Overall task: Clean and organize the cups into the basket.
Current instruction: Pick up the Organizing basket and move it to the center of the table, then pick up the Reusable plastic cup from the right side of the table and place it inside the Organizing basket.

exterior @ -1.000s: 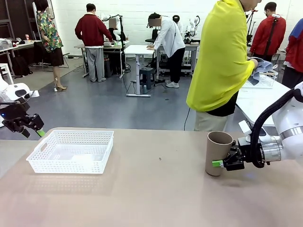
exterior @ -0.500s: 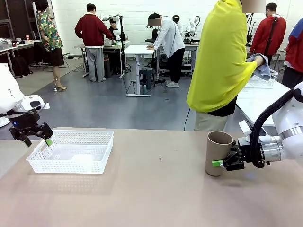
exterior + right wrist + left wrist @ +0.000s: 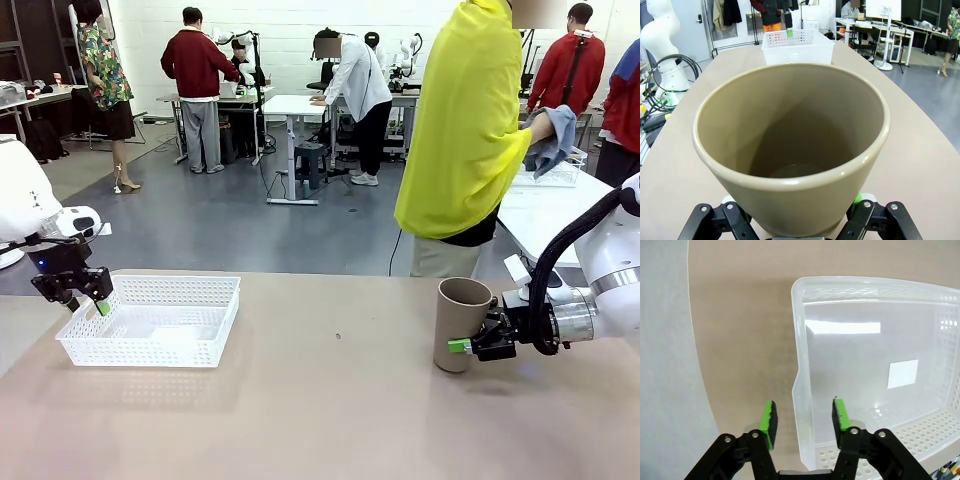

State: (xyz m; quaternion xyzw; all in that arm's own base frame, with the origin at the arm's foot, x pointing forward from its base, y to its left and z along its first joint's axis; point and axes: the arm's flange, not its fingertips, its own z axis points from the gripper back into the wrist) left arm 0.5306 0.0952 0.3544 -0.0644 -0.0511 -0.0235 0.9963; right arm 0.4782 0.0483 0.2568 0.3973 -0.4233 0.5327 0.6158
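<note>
Front view: the right hand (image 3: 468,346) is clamped on a tan cup (image 3: 458,318) standing upright on the desk (image 3: 330,420), well apart from the basket (image 3: 215,325). The left hand (image 3: 88,298) straddles the basket's left end wall, fingers apart.

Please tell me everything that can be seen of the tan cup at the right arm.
The tan cup is tall, tapered and handleless, with a matte surface and a rounded rim. It stands upright, mouth up, and seems to rest on the right part of the table. The right wrist view shows it empty. The right gripper clamps its lower wall from the side, one green pad on each flank. Nothing else touches it.
</note>
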